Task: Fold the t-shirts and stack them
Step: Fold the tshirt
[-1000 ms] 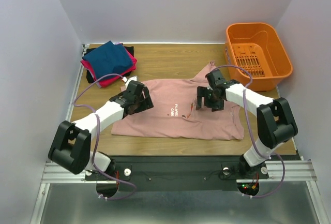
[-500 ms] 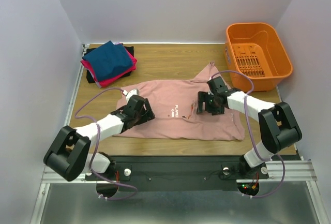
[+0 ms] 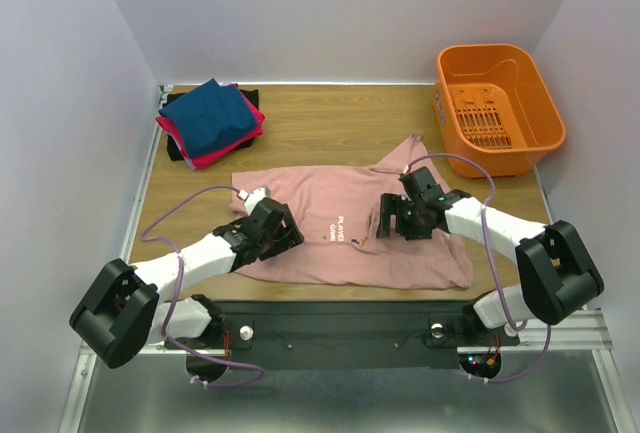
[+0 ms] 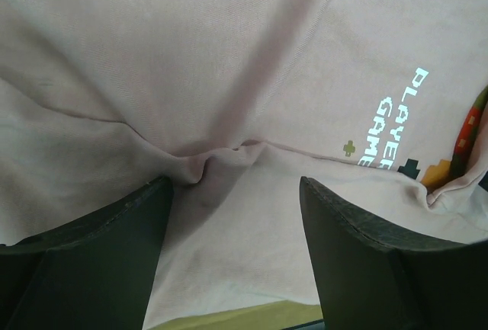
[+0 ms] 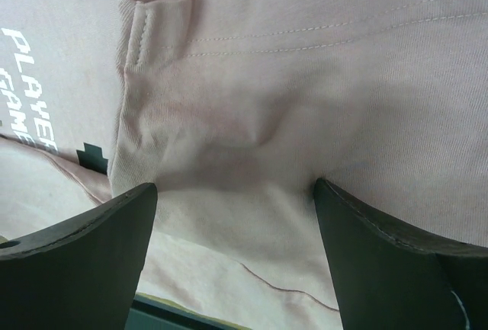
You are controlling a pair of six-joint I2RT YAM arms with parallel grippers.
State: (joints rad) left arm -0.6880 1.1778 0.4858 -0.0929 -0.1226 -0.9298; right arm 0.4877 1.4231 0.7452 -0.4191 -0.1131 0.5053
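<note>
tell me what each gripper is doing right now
Left gripper: open, astride a wrinkle of the pink t-shirt, nothing gripped.
Right gripper: open, on the same shirt, nothing gripped.

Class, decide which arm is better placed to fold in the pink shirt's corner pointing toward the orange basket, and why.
Probably right: the right tool, open, presses on the pink shirt close to that corner, while the left tool is at the opposite side.

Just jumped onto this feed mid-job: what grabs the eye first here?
The dusty-pink t-shirt spread out in the centre, with the left hand and right hand both open, down on it. Behind, a folded stack topped by a navy-blue t-shirt sits far left, and an orange basket far right.
</note>
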